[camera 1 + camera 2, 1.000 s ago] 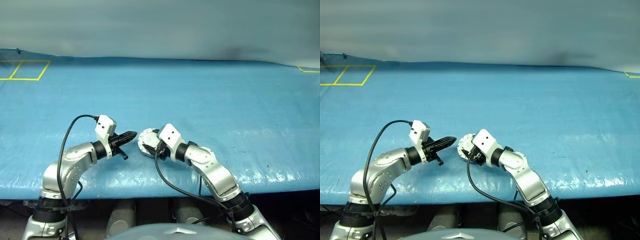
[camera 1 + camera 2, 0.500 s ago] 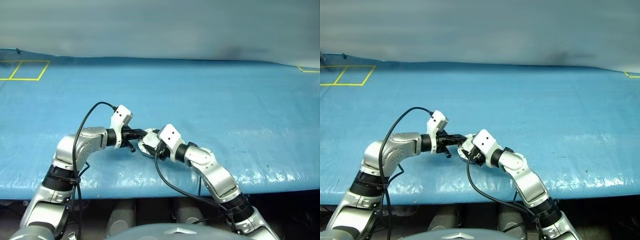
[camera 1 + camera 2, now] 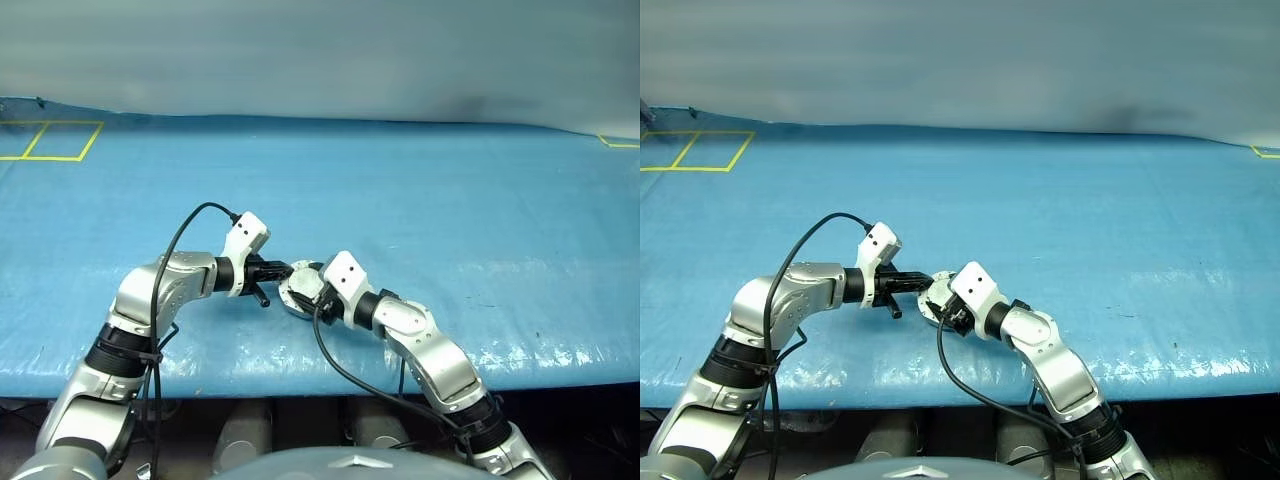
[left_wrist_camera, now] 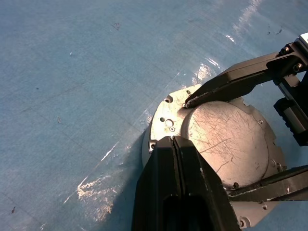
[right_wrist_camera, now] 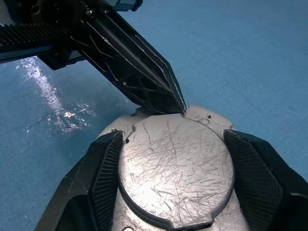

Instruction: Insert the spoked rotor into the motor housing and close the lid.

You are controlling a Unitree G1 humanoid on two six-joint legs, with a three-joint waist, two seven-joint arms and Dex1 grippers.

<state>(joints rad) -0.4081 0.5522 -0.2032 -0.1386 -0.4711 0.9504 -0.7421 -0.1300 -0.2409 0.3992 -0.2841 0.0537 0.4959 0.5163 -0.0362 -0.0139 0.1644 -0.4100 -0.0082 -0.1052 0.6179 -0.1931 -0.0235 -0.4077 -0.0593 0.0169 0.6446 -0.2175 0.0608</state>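
The round grey metal motor housing (image 5: pixel 173 168), its scratched light-grey lid (image 4: pixel 226 139) shut over it, sits on the blue table (image 3: pixel 450 200) near the front edge. The right gripper (image 5: pixel 173 187) grips the lid's raised round centre, one finger on each side of it. The left gripper (image 4: pixel 173 142), fingers pressed together and holding nothing, points at the housing from the robot's left, its tip touching the lid's edge. Any closing press would likely come from the right gripper.
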